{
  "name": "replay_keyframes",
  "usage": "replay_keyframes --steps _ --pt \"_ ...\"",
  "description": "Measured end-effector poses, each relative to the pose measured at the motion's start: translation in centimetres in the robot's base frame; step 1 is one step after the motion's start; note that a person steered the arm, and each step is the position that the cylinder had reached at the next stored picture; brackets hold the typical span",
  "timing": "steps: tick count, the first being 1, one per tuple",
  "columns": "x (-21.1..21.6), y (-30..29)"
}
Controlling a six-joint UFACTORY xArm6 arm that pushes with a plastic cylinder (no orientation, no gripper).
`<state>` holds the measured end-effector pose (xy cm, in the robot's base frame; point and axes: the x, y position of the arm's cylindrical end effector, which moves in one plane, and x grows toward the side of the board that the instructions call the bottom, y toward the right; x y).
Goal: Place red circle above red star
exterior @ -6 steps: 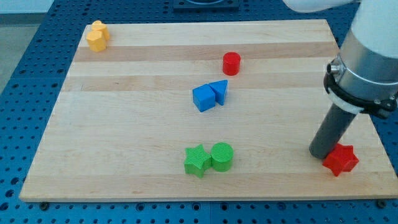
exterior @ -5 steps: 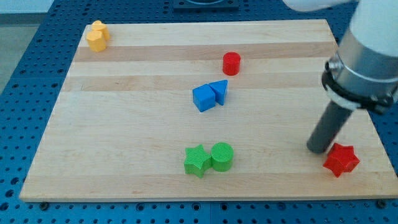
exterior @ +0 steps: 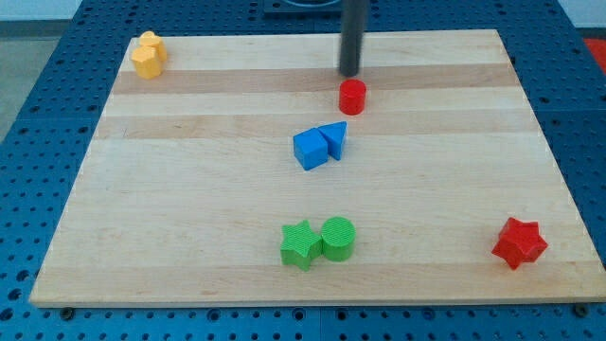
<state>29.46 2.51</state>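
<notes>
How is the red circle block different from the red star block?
The red circle is round and smooth, while the red star has pointy arms. The red circle sits near the view's top, just below my tip; the red star sits alone at the view's bottom right. The red circle looks smaller than the red star. Both are red.

A wooden board (exterior: pixel 189 189) lies on a blue perforated surface (exterior: pixel 28 142); two yellow blocks (exterior: pixel 148 54) sit touching at the board's top-left corner; a blue cube (exterior: pixel 310 150) touches a blue triangle (exterior: pixel 333 138) near the middle; a green star (exterior: pixel 300 244) touches a green circle (exterior: pixel 338 238) near the view's bottom.
</notes>
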Motion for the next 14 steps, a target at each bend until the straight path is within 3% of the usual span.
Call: replay_keyframes --steps 1,2,3,4,5,6,8,9,11,13,14 --pt "4.5 -1.5" --pt "6.3 1.4" --pt "6.6 4.9" --pt "5.2 1.0" --pt "1.9 1.4" --pt "2.5 5.9" --pt "13.7 12.9" --pt "13.3 12.5" --pt "8.6 12.0" --pt "16.6 15.3" --pt "17.0 15.3"
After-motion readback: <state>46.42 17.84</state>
